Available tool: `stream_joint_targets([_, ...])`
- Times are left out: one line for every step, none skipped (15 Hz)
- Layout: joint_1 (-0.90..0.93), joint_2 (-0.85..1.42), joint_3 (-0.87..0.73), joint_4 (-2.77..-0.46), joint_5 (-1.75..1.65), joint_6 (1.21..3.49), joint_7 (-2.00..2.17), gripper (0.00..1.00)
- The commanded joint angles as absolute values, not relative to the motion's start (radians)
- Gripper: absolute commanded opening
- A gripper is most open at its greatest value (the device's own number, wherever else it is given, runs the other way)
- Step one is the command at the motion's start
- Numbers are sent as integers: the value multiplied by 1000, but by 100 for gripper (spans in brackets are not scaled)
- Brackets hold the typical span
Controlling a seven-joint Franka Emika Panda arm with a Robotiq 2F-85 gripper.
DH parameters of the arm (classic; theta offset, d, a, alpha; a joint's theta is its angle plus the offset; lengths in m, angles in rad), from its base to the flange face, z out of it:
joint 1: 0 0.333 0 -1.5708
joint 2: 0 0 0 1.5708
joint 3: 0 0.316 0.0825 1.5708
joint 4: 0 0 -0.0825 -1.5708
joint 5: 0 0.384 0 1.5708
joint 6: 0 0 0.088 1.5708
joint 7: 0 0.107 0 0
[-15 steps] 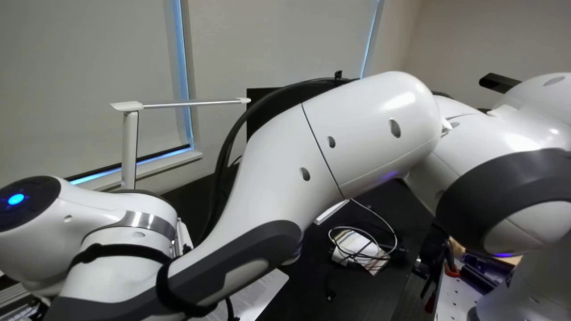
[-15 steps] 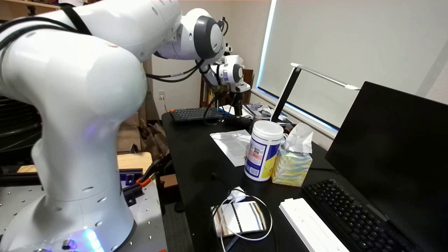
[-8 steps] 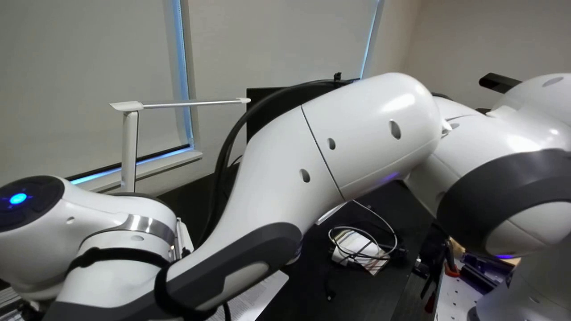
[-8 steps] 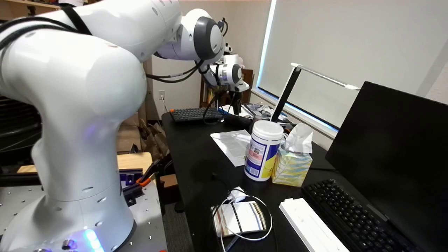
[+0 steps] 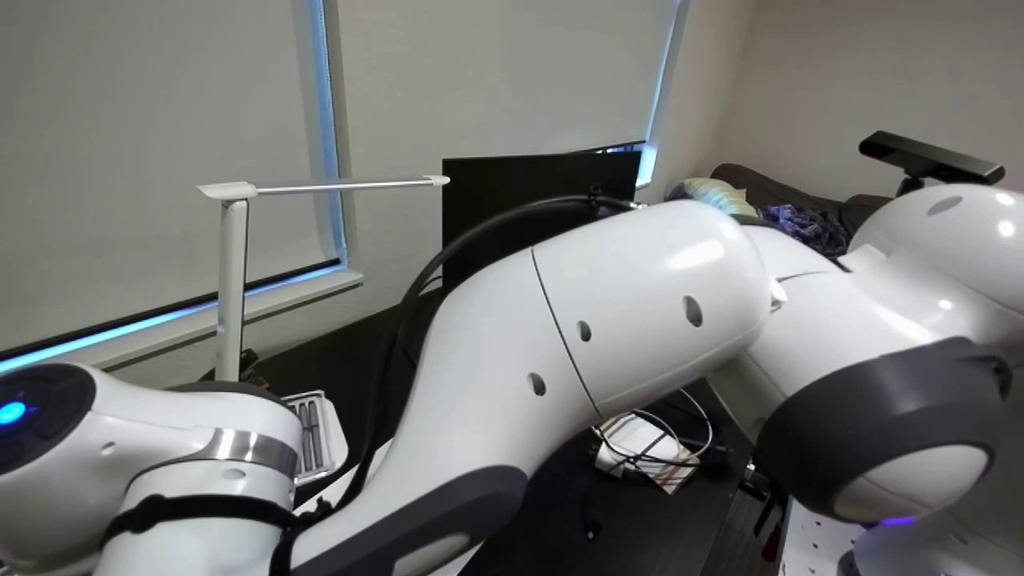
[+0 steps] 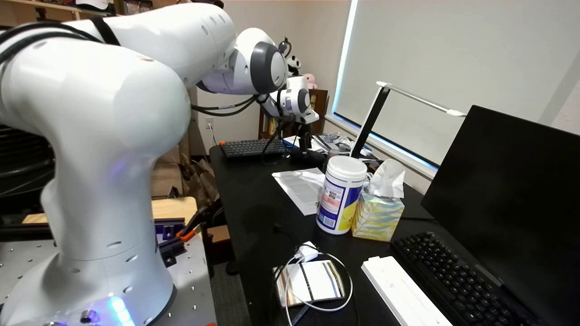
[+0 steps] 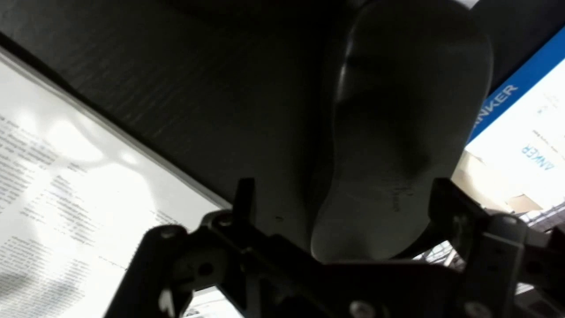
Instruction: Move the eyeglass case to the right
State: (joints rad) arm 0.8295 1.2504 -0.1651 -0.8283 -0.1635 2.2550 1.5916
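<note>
The eyeglass case (image 7: pixel 397 110) is a long, dark, smooth case with faint lettering at its near end. It lies on the black desk (image 7: pixel 212 97) in the wrist view. My gripper (image 7: pixel 343 187) is open, with its fingers (image 7: pixel 244 198) apart. The near end of the case lies in the space between them, closer to the right finger. I cannot tell whether the right finger touches it. In an exterior view the gripper (image 6: pixel 305 144) points down at the far part of the desk, by the dark case (image 6: pixel 315 157). In another exterior view the arm hides both.
A printed sheet (image 7: pixel 66 176) lies left of the case and an Anker box (image 7: pixel 529 119) right of it. A keyboard (image 6: pixel 253 147), a wipes tub (image 6: pixel 340 197), a tissue box (image 6: pixel 378 217), a lamp (image 6: pixel 370 120) and a striped pouch with cables (image 6: pixel 319 280) are also on the desk.
The arm has come down, mostly in the last half second, but the gripper has only shifted slightly sideways. The objects on the desk look unmoved.
</note>
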Motion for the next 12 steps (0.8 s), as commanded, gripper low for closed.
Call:
stream_joint_targets([847, 1342, -193, -697, -175, 2254, 1642, 100])
stream_joint_targets([849, 1357, -197, -678, -174, 2252, 1641, 100])
stream_joint_targets([850, 1376, -200, -656, -175, 2253, 1639, 100])
stream_joint_targets([851, 1392, -205, -635, -175, 2250, 1641, 100])
stream_joint_targets([851, 1408, -212, -612, -176, 2251, 1644, 100])
stream_joint_targets([849, 1420, -217, -594, -175, 2251, 1640, 100])
stream_joint_targets([847, 1428, -218, -580, -171, 2249, 1637, 100])
stream_joint_targets([847, 1435, -222, -569, -171, 2249, 1636, 100])
stream_joint_targets([846, 1440, -223, -561, -168, 2248, 1633, 100])
stream_joint_targets([847, 1444, -227, -556, -169, 2247, 1634, 100])
stream_joint_targets([847, 1446, -228, -553, -168, 2248, 1632, 100])
stream_joint_targets([849, 1447, -231, -551, -169, 2249, 1635, 100])
